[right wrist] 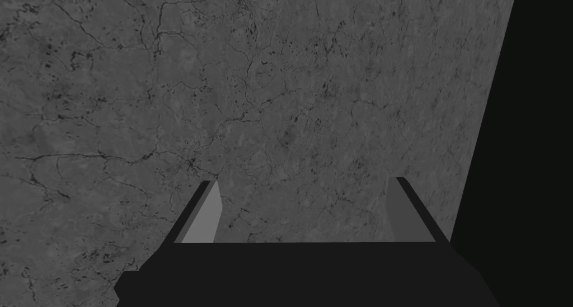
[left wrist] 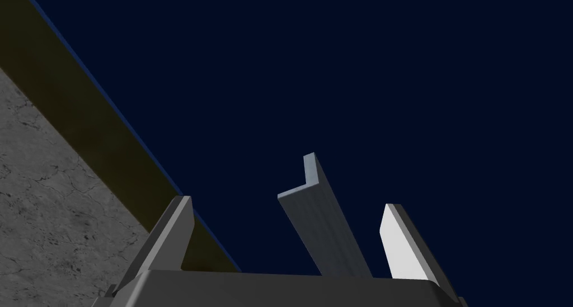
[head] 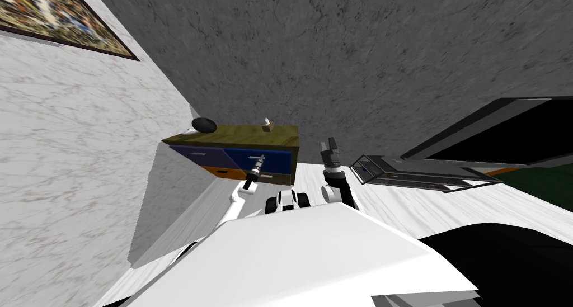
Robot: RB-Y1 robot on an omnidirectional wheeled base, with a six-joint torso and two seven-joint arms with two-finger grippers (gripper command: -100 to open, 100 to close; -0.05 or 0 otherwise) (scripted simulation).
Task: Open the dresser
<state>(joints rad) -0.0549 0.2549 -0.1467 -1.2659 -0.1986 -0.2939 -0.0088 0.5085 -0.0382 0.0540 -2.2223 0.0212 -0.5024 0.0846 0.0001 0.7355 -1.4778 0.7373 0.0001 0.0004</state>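
The dresser (head: 240,144) stands at 11 o'clock against the grey wall (head: 347,52), one end near the white wall (head: 67,164). Bare floor (head: 386,208) lies between it and a dark frame (head: 414,172) at 2 o'clock. It has an olive top, blue drawers and an orange one below. The left hand (head: 258,165) is open, with a grey handle (left wrist: 316,220) between its fingers. The right hand (head: 330,148), also open, is raised at 12 o'clock.

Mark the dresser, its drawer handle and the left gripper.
dresser (head: 240,135): head view, olive top surface.
drawer handle (left wrist: 320,231): left wrist view, middle of the grey bar.
left gripper (head: 260,161): head view, between its fingertips.
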